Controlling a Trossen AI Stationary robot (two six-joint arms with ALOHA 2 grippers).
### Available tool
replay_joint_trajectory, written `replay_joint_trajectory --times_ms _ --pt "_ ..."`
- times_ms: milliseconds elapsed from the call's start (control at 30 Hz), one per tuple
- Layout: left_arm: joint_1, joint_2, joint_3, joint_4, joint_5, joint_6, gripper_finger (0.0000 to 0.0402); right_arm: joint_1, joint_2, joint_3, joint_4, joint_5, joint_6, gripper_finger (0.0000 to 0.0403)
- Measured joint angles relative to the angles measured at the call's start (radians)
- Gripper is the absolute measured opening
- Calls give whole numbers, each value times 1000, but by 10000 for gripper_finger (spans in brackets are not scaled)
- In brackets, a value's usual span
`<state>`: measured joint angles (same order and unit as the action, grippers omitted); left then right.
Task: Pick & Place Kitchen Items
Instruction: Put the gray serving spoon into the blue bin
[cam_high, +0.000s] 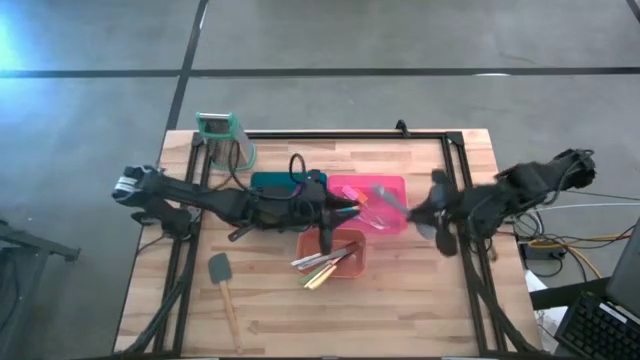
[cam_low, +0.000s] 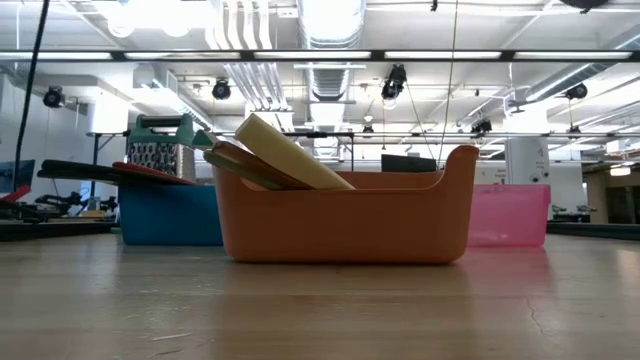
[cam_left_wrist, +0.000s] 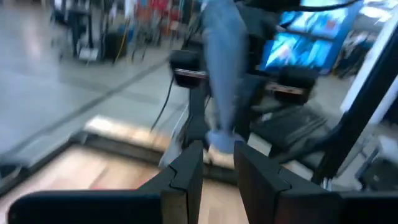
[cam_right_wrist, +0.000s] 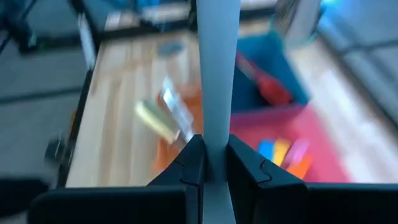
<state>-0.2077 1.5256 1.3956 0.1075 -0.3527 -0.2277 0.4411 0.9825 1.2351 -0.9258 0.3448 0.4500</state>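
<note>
My left gripper (cam_high: 350, 207) reaches in level from the table's left, over the near-left rim of the pink tray (cam_high: 395, 222). It is slightly open and empty. My right gripper (cam_high: 437, 218) hangs above the table's right side, beside the pink tray, slanting down. It is shut on a grey utensil (cam_right_wrist: 217, 68). Several utensils lie in the orange tray (cam_high: 350, 262), their handles (cam_low: 290, 155) leaning out over its rim. A grey spatula (cam_high: 222, 280) lies flat on the table at the near left. My left gripper has nothing between its two fingers. My right gripper pinches the grey utensil's straight shaft (cam_right_wrist: 214, 140) between its two fingers. The shaft runs along the fingers and out past their tips, lifted clear of the table.
A blue tray (cam_low: 165, 210) with red and black utensils sits under my left arm at the far side. A metal grater (cam_high: 220, 135) stands at the far left corner. Coloured utensils (cam_right_wrist: 283, 152) lie in the pink tray. Bare wood shows along the near edge.
</note>
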Motion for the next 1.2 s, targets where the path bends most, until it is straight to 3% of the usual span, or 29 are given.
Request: replay_joint_trajectory --times_ms 100,300,433,567,700,800,967,1200 --pt "0 38 0 153 4 65 94 -21 -7 78 18 68 -59 31" --pt "8 101 0 453 5 180 94 -34 9 191 156 77 -202 31" --pt "10 101 19 429 1 235 94 -37 30 246 97 77 -226 31" --pt "10 20 112 99 -6 262 94 -39 44 288 -146 74 -118 31" --pt "10 -5 341 -410 -59 211 94 -39 74 296 -373 58 -34 31" --pt "15 33 510 -678 -68 181 94 -45 113 292 -500 24 -10 31" --pt "25 107 720 -925 -69 172 94 -48 194 291 -575 4 -45 31" --pt "31 259 895 -1198 -51 129 108 -84 270 297 -573 -46 -116 31"
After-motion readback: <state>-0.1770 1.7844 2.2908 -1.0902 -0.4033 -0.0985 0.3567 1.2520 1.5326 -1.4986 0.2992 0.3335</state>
